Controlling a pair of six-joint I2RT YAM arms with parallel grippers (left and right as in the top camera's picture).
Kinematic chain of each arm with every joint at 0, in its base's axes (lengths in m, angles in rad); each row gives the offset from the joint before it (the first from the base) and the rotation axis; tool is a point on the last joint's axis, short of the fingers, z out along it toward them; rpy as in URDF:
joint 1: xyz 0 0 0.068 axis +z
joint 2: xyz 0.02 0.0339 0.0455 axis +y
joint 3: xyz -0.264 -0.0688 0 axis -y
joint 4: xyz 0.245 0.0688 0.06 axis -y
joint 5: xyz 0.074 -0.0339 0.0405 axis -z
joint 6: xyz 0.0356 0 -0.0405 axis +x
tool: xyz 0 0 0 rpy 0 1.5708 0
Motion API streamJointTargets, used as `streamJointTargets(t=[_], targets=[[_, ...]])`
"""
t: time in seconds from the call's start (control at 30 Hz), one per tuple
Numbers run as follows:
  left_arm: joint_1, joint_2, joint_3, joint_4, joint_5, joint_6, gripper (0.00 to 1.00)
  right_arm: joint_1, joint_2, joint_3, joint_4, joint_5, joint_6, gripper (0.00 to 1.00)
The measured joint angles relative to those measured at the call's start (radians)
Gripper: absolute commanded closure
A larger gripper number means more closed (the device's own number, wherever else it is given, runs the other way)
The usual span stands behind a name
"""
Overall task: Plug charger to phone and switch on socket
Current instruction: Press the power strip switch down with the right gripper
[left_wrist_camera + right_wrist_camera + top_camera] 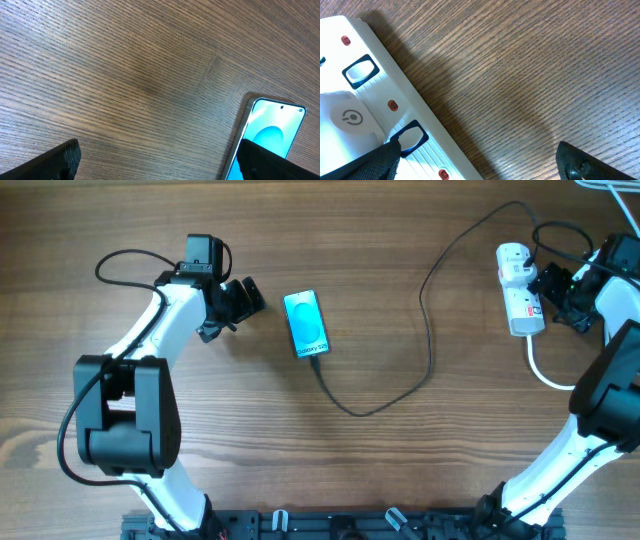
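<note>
Lying flat: glossy rect. phone (pixel 306 324), thin blk charger (pixel 430 355) touching.

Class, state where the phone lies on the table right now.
In the overhead view the phone lies flat left of centre, just right of the left pincer, with the black charger cable meeting its near end.

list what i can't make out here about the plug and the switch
- Overhead: whether the charger plug is seated in the phone; that joint is too small.
- Left wrist: the phone's port end runs off the bottom edge, behind a finger of the left gripper.
- Right wrist: on or off for the socket switches is unreadable; the strip runs off the frame.
</note>
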Motion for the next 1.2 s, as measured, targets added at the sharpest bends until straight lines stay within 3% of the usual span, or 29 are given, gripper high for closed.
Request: streamJointTargets(t=[1.2], targets=[[0.0,0.0,0.0,0.0,0.0,0.0,0.0,0.0,0.001,-0.006,0.029,0.018,0.001,0.01]])
